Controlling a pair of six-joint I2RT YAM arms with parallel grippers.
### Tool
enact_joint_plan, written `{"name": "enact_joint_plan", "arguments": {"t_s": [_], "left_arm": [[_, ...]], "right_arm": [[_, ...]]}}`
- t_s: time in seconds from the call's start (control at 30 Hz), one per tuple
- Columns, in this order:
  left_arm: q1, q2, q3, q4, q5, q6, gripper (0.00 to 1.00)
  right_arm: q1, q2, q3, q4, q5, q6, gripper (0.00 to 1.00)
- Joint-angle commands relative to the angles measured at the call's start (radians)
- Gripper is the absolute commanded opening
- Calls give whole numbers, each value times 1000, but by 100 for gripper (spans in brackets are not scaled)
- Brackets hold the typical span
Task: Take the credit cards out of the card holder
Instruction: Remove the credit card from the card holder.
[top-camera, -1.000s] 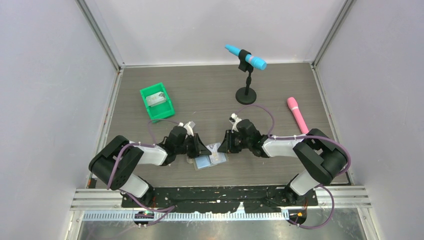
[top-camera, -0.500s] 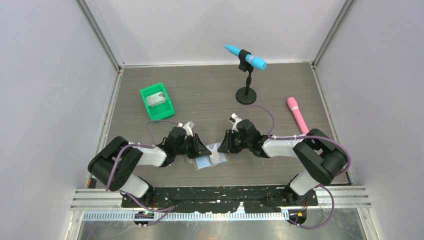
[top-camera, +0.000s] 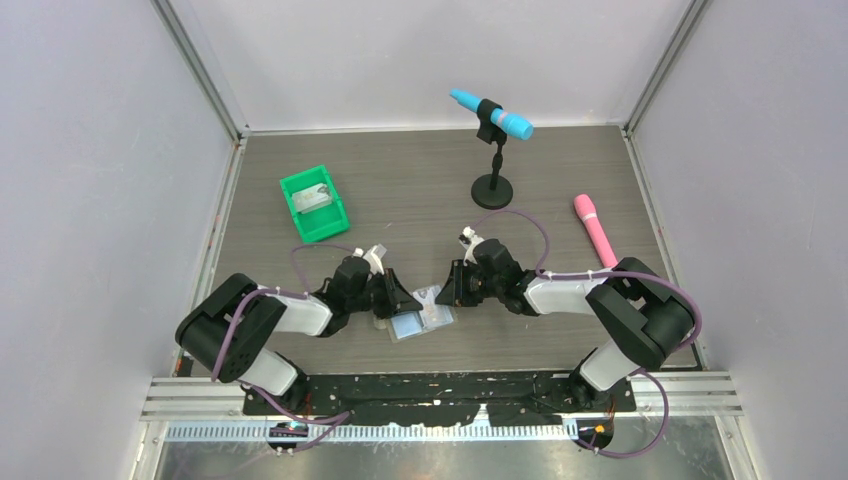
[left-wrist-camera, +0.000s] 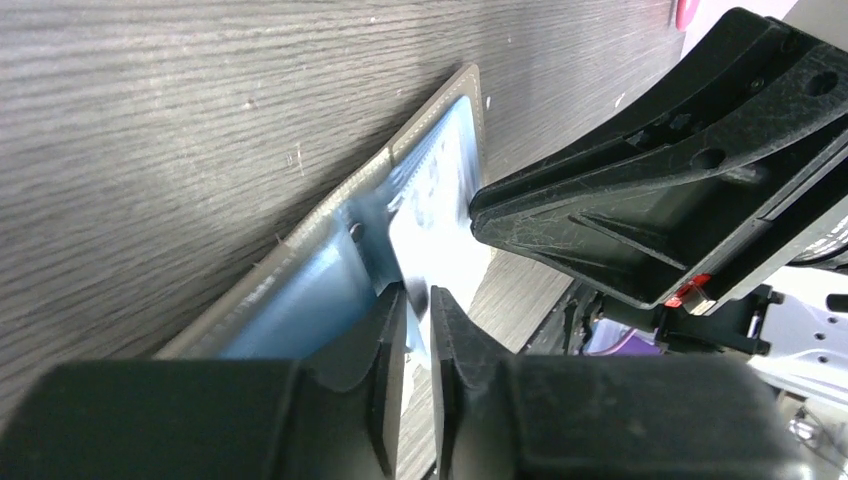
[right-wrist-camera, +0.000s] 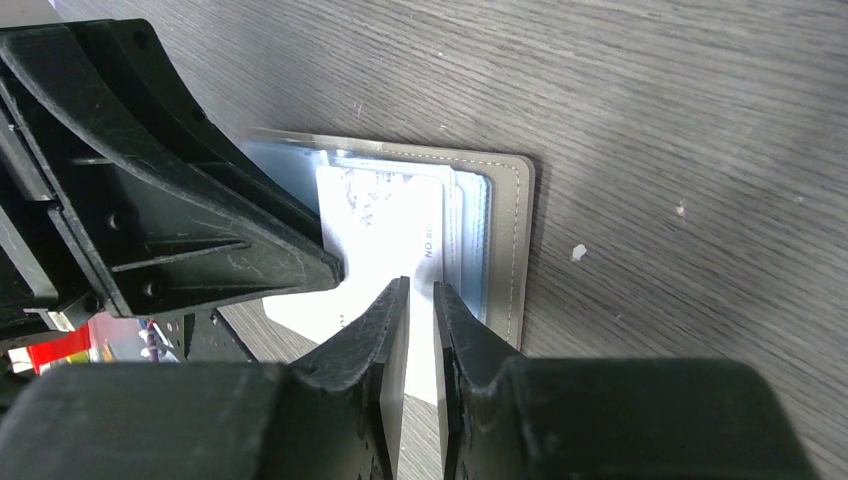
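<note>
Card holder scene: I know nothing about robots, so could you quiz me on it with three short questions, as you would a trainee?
1. True or false: the card holder lies shut.
2. What colour is the bin? A red, B green, C yellow.
3. Fill in: sticking out of the holder is a white ___.
Key: 1 false, it lies open; 2 B; 3 credit card.
</note>
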Motion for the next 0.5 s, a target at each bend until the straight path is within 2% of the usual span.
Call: {"name": "enact_joint_plan", "arguments": {"t_s": [0.0,0.07,0.17,0.37,0.47], "left_arm": [[-2,-26,0,52,9,10,19],[-1,-27,-4,55,9,10,7],[2,-28,-7,56,11,11,0],[19,-54,-24,40,0,14,0],[23,-63,-14,4,7,28,14]], "right_arm": [[3,14,-15,-37,43,-18,23],[3,13,-13,-38,43,-18,23],[3,15,-11,-40,43,-20,23],[3,14,-8,-48,46,-23,23],[2,13,-4,-50,46,-23,23]]}}
